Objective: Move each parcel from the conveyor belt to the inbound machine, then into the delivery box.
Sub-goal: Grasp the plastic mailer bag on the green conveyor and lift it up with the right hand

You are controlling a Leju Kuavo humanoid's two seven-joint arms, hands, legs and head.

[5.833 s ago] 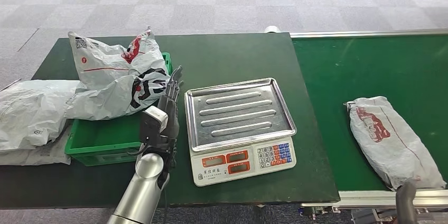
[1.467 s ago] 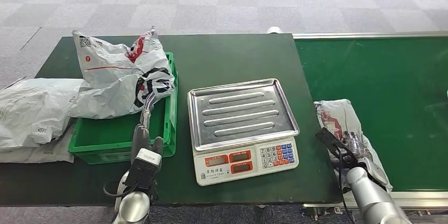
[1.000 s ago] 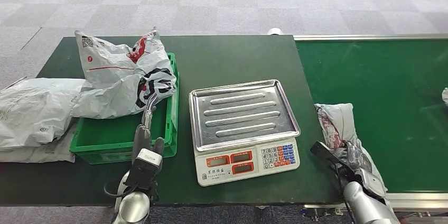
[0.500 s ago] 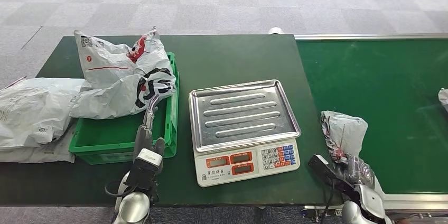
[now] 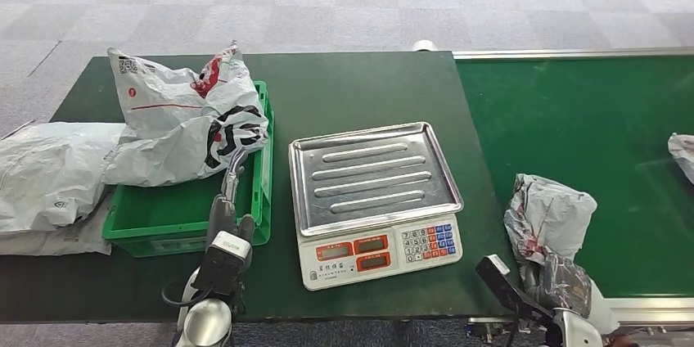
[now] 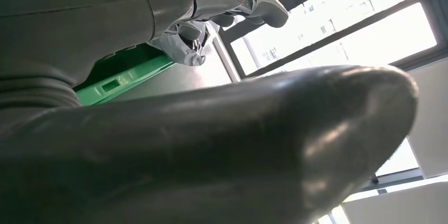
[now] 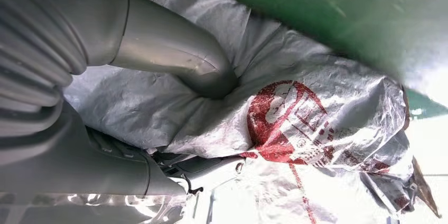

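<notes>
A grey parcel [image 5: 550, 216] with red print stands bunched up at the near edge of the green conveyor belt [image 5: 589, 110]. My right hand [image 5: 565, 286] grips its lower end; in the right wrist view the thumb [image 7: 169, 49] presses into the parcel [image 7: 296, 123] and the fingers lie under it. The inbound machine, a scale [image 5: 376, 250] with a bare steel tray [image 5: 372, 130], sits to its left. The green delivery box [image 5: 184, 212] holds a crumpled parcel [image 5: 188, 114]. My left hand [image 5: 223, 224] is at the box's near wall, fingers straight and holding nothing; up close the hand [image 6: 211, 145] is beside the box [image 6: 127, 73].
Another parcel [image 5: 681, 152] lies on the belt at the right edge. Two flat grey parcels [image 5: 49, 175] lie on the dark table left of the box. The table's far half [image 5: 352, 85] is bare green mat.
My right hand has closed on the parcel and dragged it toward the belt's near edge, bunching it upright. A new parcel has come in at the right. The left hand has moved from the box's right side to its near wall.
</notes>
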